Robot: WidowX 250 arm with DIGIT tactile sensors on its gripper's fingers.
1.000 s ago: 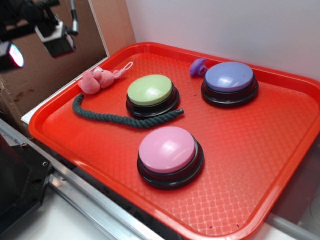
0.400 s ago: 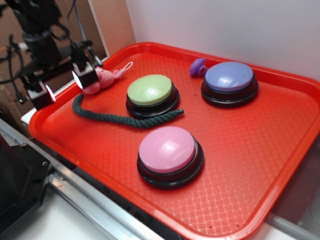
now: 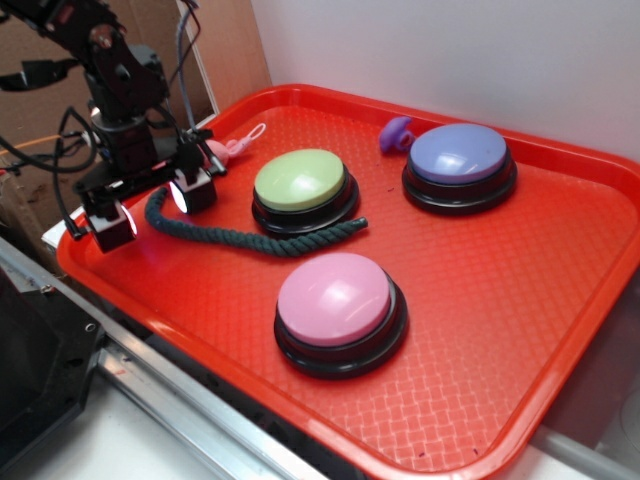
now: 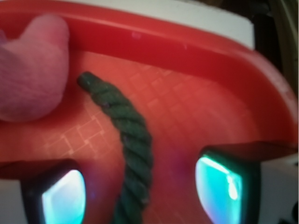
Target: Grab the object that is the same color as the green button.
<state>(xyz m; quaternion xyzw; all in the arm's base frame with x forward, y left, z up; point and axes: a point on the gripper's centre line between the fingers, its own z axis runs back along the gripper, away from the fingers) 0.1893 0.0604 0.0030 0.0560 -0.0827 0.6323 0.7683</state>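
Gripper (image 3: 152, 208) position is low over the left corner of the red tray (image 3: 560, 300), fingers spread apart with nothing held between them. The wrist view shows the dark green rope (image 4: 133, 154) running up between the two glowing finger pads (image 4: 217, 189), the rope end curling toward the upper left just beside the pink plush toy (image 4: 30, 70). The rope lies flat on the tray floor; in the exterior view it extends from the gripper rightward, curving along the front of the green button (image 3: 300, 180) and appearing to touch its black base. Judged step: final alignment before the grasp, with the rope already straddled and the task not yet done. The next move calls for a short descent until the pads bracket the rope at tray level, then closure across its twist, then a lift. The rope sits somewhat nearer the left-hand pad in the wrist view, so a small lateral correction may help centre it. Obstructions: the pink plush toy lies close to the rope end and could be caught if the fingers drift toward it; the raised tray rim (image 4: 187, 42) stands near the far side. The pink button (image 3: 335, 298), the purple button (image 3: 458, 152) and the small purple piece (image 3: 396, 133) lie well apart from the grasp point.
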